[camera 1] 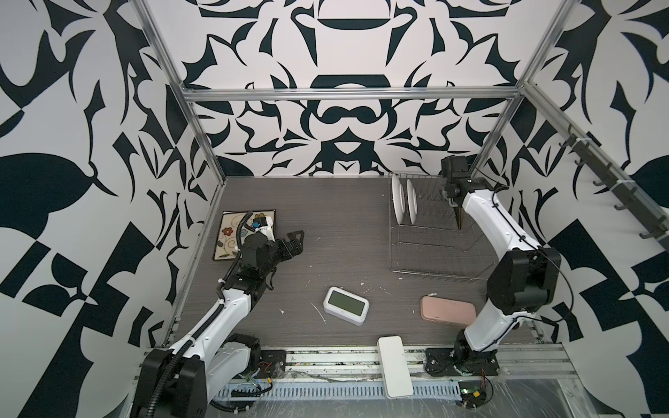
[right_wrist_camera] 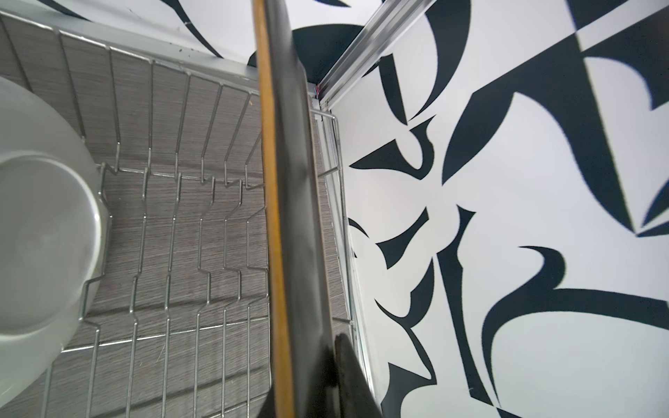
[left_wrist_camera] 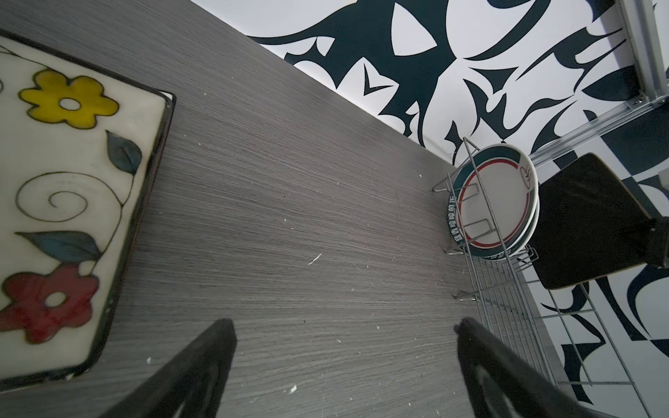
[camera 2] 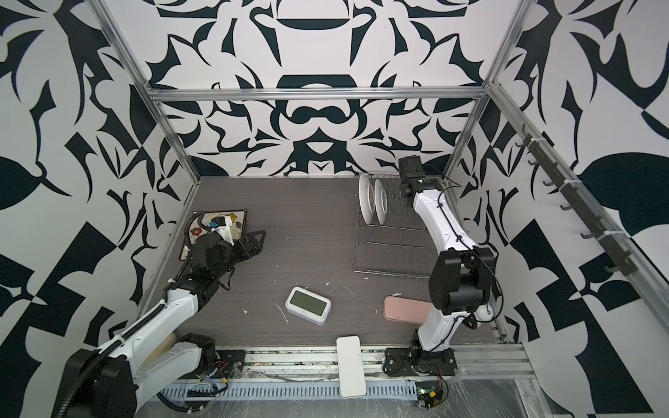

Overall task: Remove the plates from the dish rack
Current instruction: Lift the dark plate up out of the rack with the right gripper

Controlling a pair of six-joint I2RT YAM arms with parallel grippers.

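Start at the left of the table (camera 1: 325, 224). A square cream floral plate (camera 1: 228, 237) lies flat near the wall, partly covered by your left arm in both top views. Just right of it your left gripper (camera 1: 295, 243) hovers low over bare tabletop. Its jaws are spread wide and hold nothing, and the left wrist view shows both fingers (left_wrist_camera: 202, 362) with only wood grain between them.

Toward the front middle a white digital clock (camera 1: 345, 305) lies face up. A flat white slab (camera 1: 394, 365) sits on the front rail beyond it.

The dish rack (camera 1: 430, 249) stands at the far right of the table. Two round plates (camera 1: 397, 202) with teal rims stand upright in its far left slots, close together, and the rest of the prongs near them are bare.

At the rack's far right side a dark square plate (camera 1: 459, 219) with a tan edge stands upright on edge. Your right gripper (camera 1: 451, 202) is clamped on its upper rim. You cannot tell whether its lower edge touches the wires.

A pink case (camera 1: 447, 313) lies in front of the rack, beside your right arm.
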